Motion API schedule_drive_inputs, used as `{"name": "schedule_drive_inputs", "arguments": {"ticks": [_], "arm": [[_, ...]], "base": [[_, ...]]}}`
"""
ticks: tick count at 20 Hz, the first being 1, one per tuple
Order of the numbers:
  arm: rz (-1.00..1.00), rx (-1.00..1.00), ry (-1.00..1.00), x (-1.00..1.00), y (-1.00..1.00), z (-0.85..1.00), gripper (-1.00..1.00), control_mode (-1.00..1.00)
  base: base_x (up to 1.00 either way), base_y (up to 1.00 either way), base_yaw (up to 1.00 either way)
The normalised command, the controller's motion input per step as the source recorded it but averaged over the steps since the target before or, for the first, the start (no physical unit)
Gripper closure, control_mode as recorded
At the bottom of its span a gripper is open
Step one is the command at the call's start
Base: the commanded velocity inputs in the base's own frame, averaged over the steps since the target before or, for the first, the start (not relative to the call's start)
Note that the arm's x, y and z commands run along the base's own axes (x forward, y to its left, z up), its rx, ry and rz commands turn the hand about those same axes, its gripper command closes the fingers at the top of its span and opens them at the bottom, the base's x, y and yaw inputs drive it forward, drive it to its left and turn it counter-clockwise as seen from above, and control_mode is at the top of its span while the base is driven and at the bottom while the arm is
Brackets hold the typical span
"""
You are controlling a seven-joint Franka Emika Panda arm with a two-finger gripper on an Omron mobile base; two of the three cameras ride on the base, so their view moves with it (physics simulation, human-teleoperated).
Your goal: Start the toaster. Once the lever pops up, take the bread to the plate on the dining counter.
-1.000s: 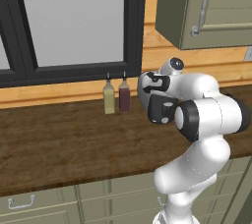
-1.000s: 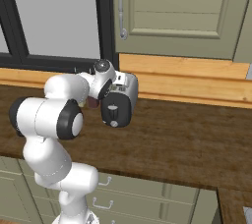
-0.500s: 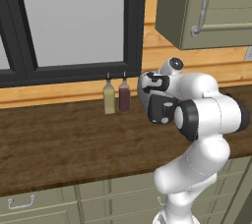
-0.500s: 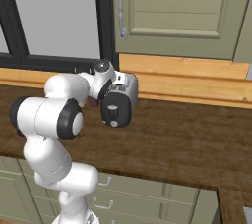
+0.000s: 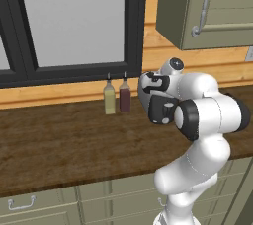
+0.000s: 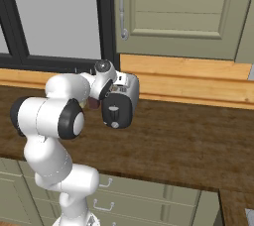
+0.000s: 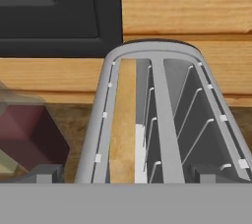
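Note:
The toaster [image 6: 121, 102] is silver with a dark end panel and stands on the wooden counter [image 6: 188, 141] below the window; it also shows behind my arm [image 5: 159, 109]. From above, the hand view looks into the two slots of the toaster [image 7: 152, 53]. The bread [image 7: 122, 134], a tan slice, stands in its left slot, and the right slot holds bare wire guides. My gripper [image 7: 125, 175] hovers open just above the near end of the toaster, one fingertip [image 7: 44, 174] outside the left long side and the other over the right slot, touching nothing. The plate and the dining counter are out of view.
Two bottles, one yellowish [image 5: 109, 98] and one dark red [image 5: 124, 96], stand on the counter just left of the toaster. A dark window frame [image 5: 133, 26] rises behind, and a wall cabinet [image 6: 173, 7] hangs above the toaster. Handled drawers [image 5: 22, 203] front this counter.

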Motion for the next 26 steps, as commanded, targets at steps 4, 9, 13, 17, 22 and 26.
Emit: {"name": "schedule_drive_inputs", "arguments": {"ticks": [4, 9, 13, 17, 22, 26], "arm": [[0.00, 0.00, 0.00, 0.00, 0.00, 0.00, 1.00, -1.00], [0.00, 0.00, 0.00, 0.00, 0.00, 0.00, 1.00, -1.00], [0.00, 0.00, 0.00, 0.00, 0.00, 0.00, 1.00, -1.00], [0.00, 0.00, 0.00, 0.00, 0.00, 0.00, 1.00, -1.00], [0.00, 0.00, 0.00, 0.00, 0.00, 0.00, 1.00, -1.00], [0.00, 0.00, 0.00, 0.00, 0.00, 0.00, 1.00, -1.00]], "base": [[0.00, 0.00, 0.00], [0.00, 0.00, 0.00], [0.00, 0.00, 0.00], [0.00, 0.00, 0.00], [0.00, 0.00, 0.00], [0.00, 0.00, 0.00]]}}
